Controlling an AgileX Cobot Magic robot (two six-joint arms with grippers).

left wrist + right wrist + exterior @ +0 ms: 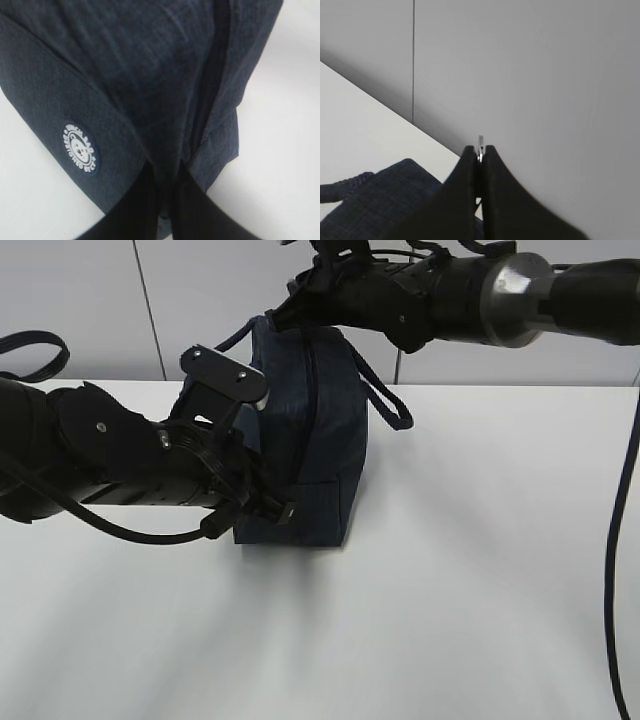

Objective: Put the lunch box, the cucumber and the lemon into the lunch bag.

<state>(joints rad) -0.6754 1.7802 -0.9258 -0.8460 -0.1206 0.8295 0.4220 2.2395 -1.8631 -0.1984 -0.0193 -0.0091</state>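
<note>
Left hand (pixel 167 200): its two dark fingers (pixel 135 205) are pinching a fold of navy fabric at the lower end of the lunch bag (pixel 300 440), just below where the zipper line (pixel 212 85) ends. Clenched on the cloth, nothing else between the fingers.
Left arm: reaching in from the left edge of the exterior view, low over the bench (pixel 450 590), its wrist pressing against the bag's near end.
Right hand (pixel 480 162): fingers are closing flat together on a thin silver piece (pixel 480 145) that is poking up between the tips; it looks like the zipper's ring pull, though only a sliver is showing. Clenched on that piece.
Right arm: coming in from the upper right of the exterior view, its hand sitting at the top of the bag.
Lunch bag: standing upright near the middle of the bench, held at both ends; one loop handle (pixel 385 400) is hanging down its right side. A round white logo (pixel 80 149) is showing on the panel to the left of the left hand.
Zipper: running as a dark seam up the bag; cannot tell how far it is shut.
Backdrop: a pale wall (pixel 545 75) with a vertical seam behind the bench.
</note>
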